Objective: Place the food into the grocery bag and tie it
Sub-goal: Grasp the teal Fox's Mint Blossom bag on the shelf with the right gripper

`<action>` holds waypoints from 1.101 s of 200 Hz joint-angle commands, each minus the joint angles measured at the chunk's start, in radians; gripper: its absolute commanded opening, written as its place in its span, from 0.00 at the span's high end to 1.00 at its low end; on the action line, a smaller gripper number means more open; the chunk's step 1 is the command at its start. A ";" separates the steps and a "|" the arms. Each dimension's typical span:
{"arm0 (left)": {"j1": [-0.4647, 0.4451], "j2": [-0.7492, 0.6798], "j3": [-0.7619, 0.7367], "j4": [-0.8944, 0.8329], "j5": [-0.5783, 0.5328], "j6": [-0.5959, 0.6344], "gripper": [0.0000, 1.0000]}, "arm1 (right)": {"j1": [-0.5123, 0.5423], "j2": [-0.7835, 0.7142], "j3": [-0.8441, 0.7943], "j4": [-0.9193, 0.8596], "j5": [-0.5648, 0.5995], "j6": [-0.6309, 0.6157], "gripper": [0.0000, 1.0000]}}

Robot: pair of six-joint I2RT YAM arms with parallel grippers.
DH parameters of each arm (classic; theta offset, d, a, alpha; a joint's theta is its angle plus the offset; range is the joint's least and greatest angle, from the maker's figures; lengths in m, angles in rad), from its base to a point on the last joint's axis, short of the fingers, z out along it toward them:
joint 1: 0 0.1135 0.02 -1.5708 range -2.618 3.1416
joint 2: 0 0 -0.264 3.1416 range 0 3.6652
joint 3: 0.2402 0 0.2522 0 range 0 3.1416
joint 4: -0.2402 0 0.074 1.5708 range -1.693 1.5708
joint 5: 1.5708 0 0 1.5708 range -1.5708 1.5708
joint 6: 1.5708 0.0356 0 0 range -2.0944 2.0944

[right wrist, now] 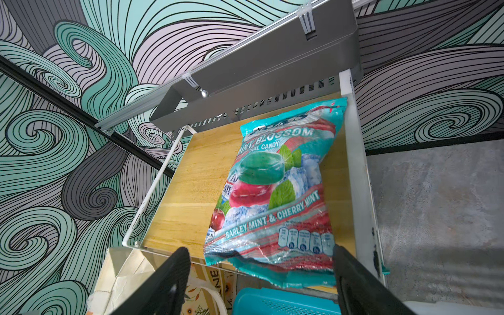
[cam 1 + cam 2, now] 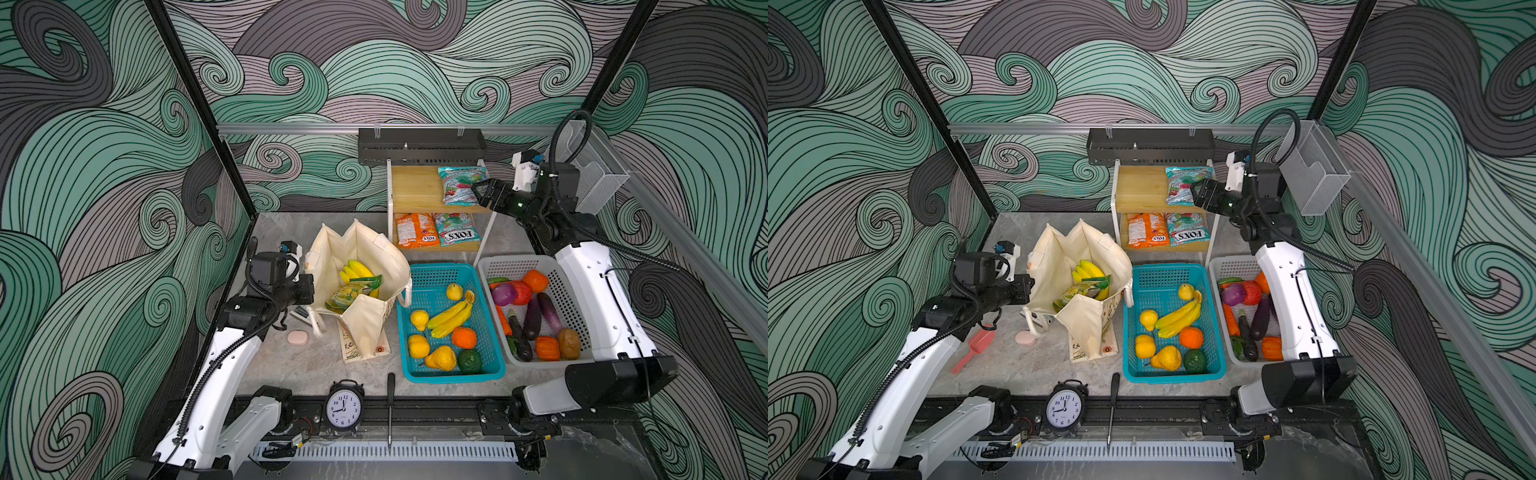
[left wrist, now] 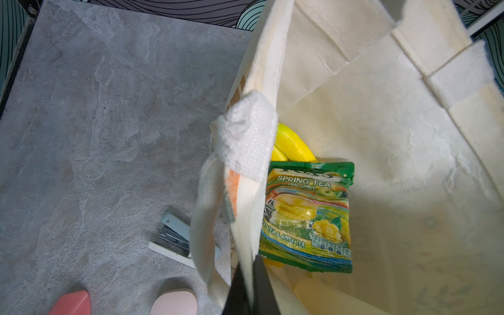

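Upper right of centre in both top views, the right gripper (image 2: 478,192) (image 2: 1198,193) hangs at the front of the wooden shelf (image 2: 415,187). Its jaws are spread to either side of the near end of the teal-red candy packet (image 2: 461,185) (image 2: 1185,185), gripping nothing yet. The right wrist view shows the packet (image 1: 272,191) closer to one finger than the other, so I judge the gripper (image 1: 261,278) should shift sideways to centre it first. It should bite the sealed end that overhangs the shelf's front edge, deep enough that the glossy film cannot slide out, then lift clear before swinging away.

The packet lies flat with its printed face up. Its long axis runs front to back on the shelf, roughly up and down in the top views. The title end points at the dark rack (image 2: 422,145) behind, and the bottom seam points toward the gripper.

Left of centre, the left gripper (image 2: 309,286) (image 3: 245,286) is pressed together on the rim of the bag (image 2: 365,253) (image 3: 381,136), holding its mouth open. Bananas (image 2: 357,270) and a green-yellow packet (image 2: 353,291) (image 3: 308,215) already lie inside.
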 commanded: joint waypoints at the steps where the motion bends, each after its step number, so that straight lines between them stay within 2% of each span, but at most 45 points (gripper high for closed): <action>1: 0.005 0.009 -0.008 -0.039 0.013 0.010 1.00 | -0.004 0.025 0.027 0.003 -0.001 -0.007 0.18; 32: 0.005 0.007 -0.008 -0.038 0.012 0.010 1.00 | -0.004 0.042 0.039 -0.011 0.018 -0.015 0.19; 65: 0.004 0.007 -0.007 -0.037 0.013 0.011 1.00 | -0.004 0.039 0.050 -0.017 0.033 -0.029 0.08; 91: 0.004 0.007 -0.006 -0.038 0.017 0.010 1.00 | -0.004 0.045 0.066 -0.016 0.054 -0.044 0.06; 122: 0.004 0.007 -0.005 -0.039 0.013 0.011 1.00 | -0.004 0.076 0.089 -0.016 0.046 -0.045 0.09; 197: 0.005 0.011 -0.006 -0.041 0.015 0.011 1.00 | -0.001 0.137 0.113 -0.029 -0.060 -0.005 0.16; 220: 0.005 0.011 -0.006 -0.039 0.017 0.011 1.00 | 0.002 0.145 0.110 -0.007 -0.108 0.024 0.21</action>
